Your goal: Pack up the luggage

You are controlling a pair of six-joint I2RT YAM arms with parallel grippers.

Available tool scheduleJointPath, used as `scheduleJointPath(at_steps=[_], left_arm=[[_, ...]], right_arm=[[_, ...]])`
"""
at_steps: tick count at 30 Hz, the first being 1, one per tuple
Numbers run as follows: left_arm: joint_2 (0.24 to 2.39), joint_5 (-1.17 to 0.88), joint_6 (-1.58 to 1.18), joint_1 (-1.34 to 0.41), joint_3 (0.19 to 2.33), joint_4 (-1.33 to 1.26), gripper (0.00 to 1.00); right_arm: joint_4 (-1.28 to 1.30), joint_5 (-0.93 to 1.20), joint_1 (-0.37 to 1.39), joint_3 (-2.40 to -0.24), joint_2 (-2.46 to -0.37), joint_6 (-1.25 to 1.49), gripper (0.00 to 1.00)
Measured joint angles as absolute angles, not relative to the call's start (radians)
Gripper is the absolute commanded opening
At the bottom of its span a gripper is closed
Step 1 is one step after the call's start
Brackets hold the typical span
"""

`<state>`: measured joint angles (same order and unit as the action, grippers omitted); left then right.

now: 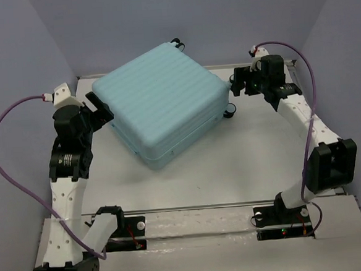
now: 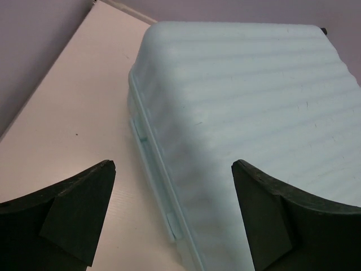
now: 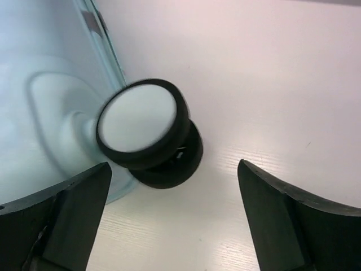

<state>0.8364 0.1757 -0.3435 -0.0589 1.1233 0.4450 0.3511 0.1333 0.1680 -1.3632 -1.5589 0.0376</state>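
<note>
The table point(image 1: 245, 168) carries the luggage point(image 1: 166, 102) on its far half, a little to the left of the middle. It lies flat with one ribbed face up and both shells shut together, and it is turned so that its corners, not its sides, point to the arms. Its long axis, as I judge from the ribs and the wheels, runs from the near left to the far right, with the wheeled end toward the right arm. Both arms reach forward and bend inward, so that the case sits between them. The left gripper point(image 1: 104, 107) is just beside the left corner, and the right gripper point(image 1: 236, 85) is just beside the right corner; I think the left one is slightly nearer, but I cannot tell if it touches the shell. The left fingers point(image 2: 79, 209) stand wide apart and hold nothing, and the case lies ahead of them and somewhat to the right. The right fingers point(image 3: 282, 220) are also wide apart and empty, and a caster wheel point(image 3: 141, 121) is in front of them, toward the left finger. The seam point(image 2: 148, 161) between the shells runs straight away from the left gripper, so opening the case probably starts there
</note>
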Motion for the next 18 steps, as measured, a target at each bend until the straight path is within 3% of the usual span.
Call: scheduleJointPath(at_steps=[3,4,5,7,12,18], left_arm=[[0.951,0.125,-0.359,-0.059,1.174,0.418,0.96],[1.004,0.114,-0.363,-0.058,1.218,0.410,0.96],[1.055,0.111,-0.365,-0.057,1.261,0.401,0.96],[1.179,0.098,-0.366,-0.046,1.368,0.389,0.97],[1.478,0.032,-0.384,0.038,1.652,0.349,0.94],[1.818,-0.122,-0.445,0.216,1.937,0.355,0.88]], right_arm=[[0.331,0.130,0.173,-1.358,-1.485,0.083,0.67],[0.329,0.133,0.179,-1.354,-1.448,0.104,0.35],[0.320,0.137,0.186,-1.343,-1.408,0.124,0.23],[0.299,0.184,0.196,-1.310,-1.321,0.171,0.10],[0.221,0.258,0.348,-1.166,-1.163,0.235,0.07],[0.125,0.279,0.467,-0.869,-1.208,0.307,0.07]])
